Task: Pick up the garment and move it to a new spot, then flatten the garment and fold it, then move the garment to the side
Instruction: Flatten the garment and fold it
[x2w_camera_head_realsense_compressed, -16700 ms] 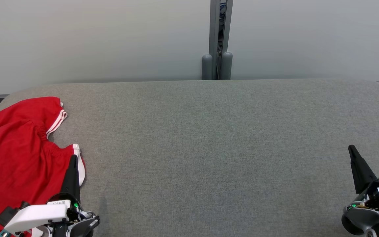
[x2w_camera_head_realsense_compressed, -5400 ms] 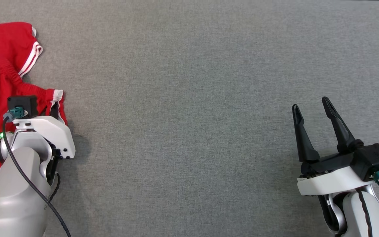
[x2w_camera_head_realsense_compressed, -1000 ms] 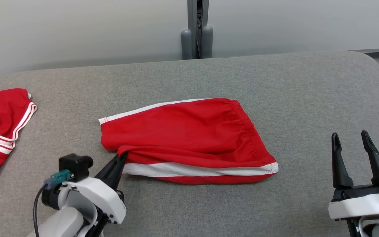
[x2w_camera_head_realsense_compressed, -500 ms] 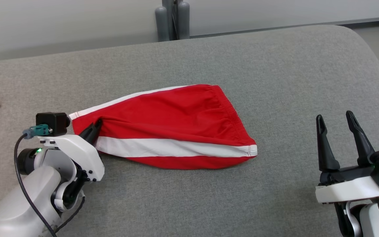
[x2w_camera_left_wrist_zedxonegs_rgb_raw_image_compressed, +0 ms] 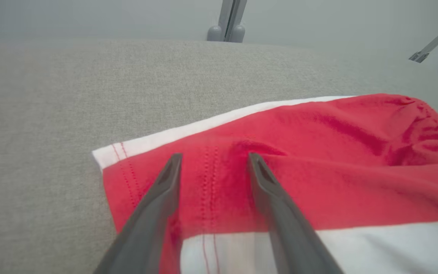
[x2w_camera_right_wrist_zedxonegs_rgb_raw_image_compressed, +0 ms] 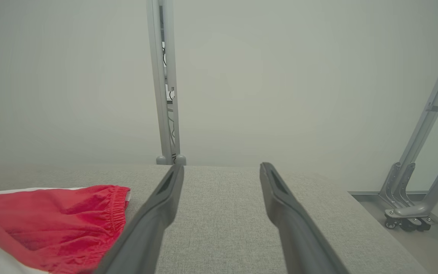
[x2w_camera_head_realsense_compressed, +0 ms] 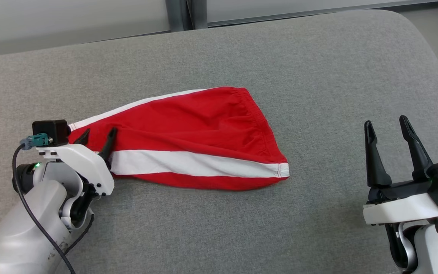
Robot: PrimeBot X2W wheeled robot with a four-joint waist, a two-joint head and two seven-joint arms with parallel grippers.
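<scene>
This looks to me like the release that ends the move, so be lifting the left gripper (x2w_camera_head_realsense_compressed: 98, 134) straight up off the cloth before drawing it back toward 7 o'clock. A finger catching the hem (x2w_camera_left_wrist_zedxonegs_rgb_raw_image_compressed: 208, 173) is going to rumple the end you will next be flattening. Its jaws are standing moderately apart and gripping nothing, the two fingers lying over the hem, one to each side of the double stitching. I cannot tell whether the tips are pressing the fabric. From there the red garment (x2w_camera_head_realsense_compressed: 188, 125) is stretching toward 3 o'clock across the middle of the grey table (x2w_camera_head_realsense_compressed: 318, 68), with its waistband (x2w_camera_head_realsense_compressed: 255, 114) at the far end. Well beyond it at 3 o'clock the right gripper (x2w_camera_head_realsense_compressed: 385, 122) is hovering with jaws wide, holding nothing.
</scene>
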